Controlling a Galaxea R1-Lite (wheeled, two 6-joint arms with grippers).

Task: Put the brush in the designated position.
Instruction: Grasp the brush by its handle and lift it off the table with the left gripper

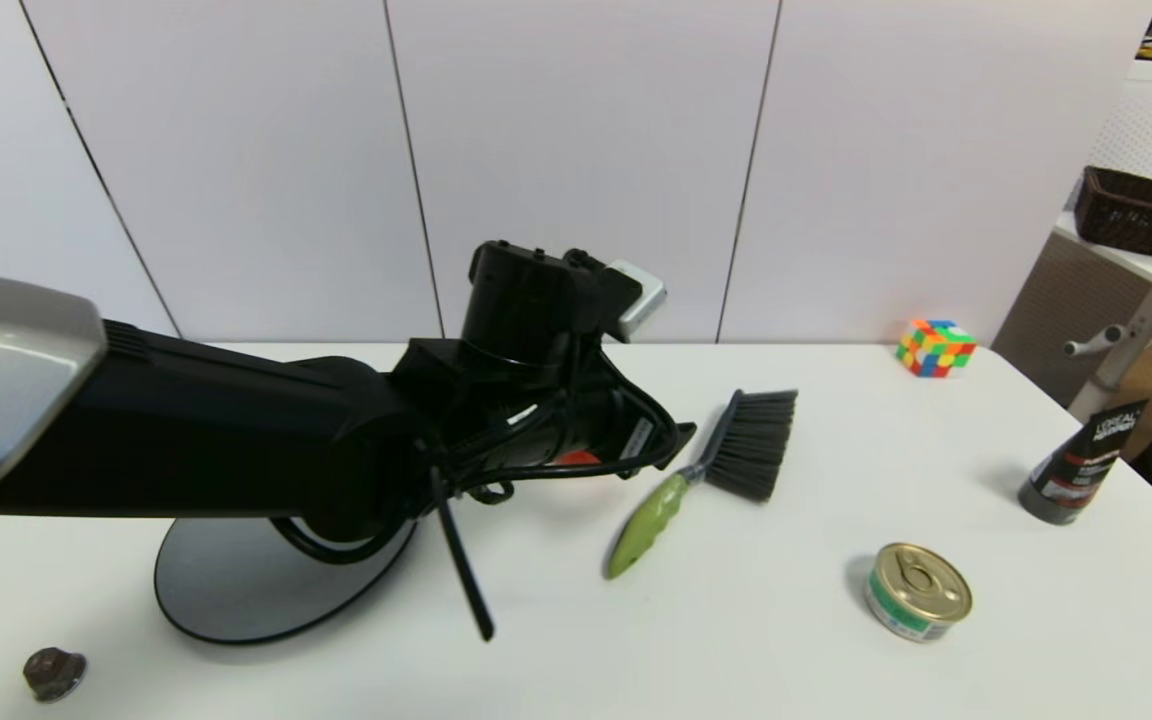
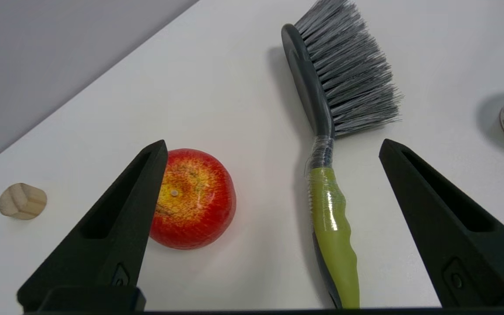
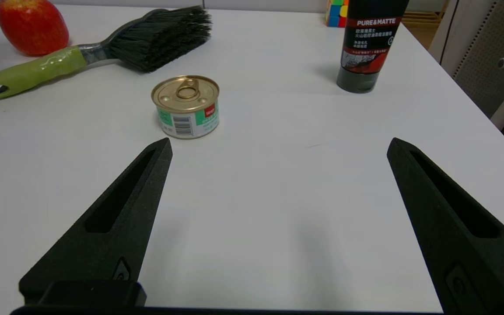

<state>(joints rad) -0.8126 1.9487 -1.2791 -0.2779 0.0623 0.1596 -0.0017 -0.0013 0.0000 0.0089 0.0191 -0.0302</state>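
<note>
Left tool [image 2: 274, 146] spread above the olive-green-handled, black-bristled brush [image 2: 328, 131] lying on the white bench [image 2: 217, 78]; right tool [image 3: 278, 144] spread, idle.

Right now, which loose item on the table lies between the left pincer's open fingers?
The brush: its green handle runs between the left pincer's fingers; the apple sits beside one finger.

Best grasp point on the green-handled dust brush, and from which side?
Grip the olive-green handled dust brush at mid-handle, from above with the open left gripper. It lies flat, the handle is narrow, and the red apple sits clear of it.
</note>
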